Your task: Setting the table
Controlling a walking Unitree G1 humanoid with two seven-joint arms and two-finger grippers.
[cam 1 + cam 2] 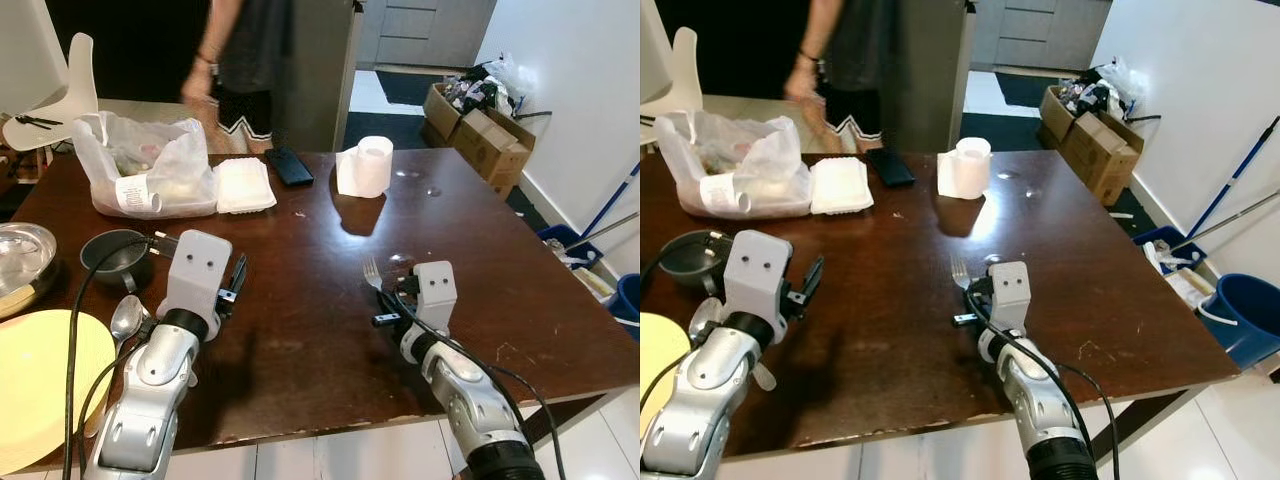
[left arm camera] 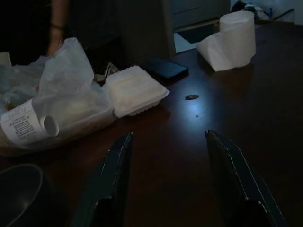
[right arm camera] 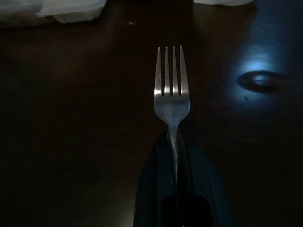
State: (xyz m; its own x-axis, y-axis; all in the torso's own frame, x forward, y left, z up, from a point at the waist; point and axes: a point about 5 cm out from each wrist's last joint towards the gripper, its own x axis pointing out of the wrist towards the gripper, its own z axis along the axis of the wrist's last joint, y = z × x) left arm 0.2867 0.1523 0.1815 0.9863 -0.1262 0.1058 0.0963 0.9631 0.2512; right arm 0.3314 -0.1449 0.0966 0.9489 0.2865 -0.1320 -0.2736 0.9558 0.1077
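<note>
My right gripper [image 1: 392,290] is shut on a silver fork [image 3: 171,92], holding it by the handle with the tines pointing away over the dark wooden table [image 1: 330,310]. The fork [image 1: 372,272] sits just above the tabletop, right of centre. My left gripper [image 1: 236,280] is open with nothing between its fingers [image 2: 113,175], low over the table's left side. A yellow plate [image 1: 35,380] lies at the front left edge, with a silver spoon [image 1: 125,320] beside it and a dark bowl [image 1: 115,255] behind.
A metal bowl [image 1: 20,262] sits at the far left. A plastic bag of food [image 1: 145,165], a white foam box [image 1: 244,185], a black phone [image 1: 290,165] and a paper towel roll [image 1: 365,165] line the far side. A person [image 1: 245,60] stands behind the table.
</note>
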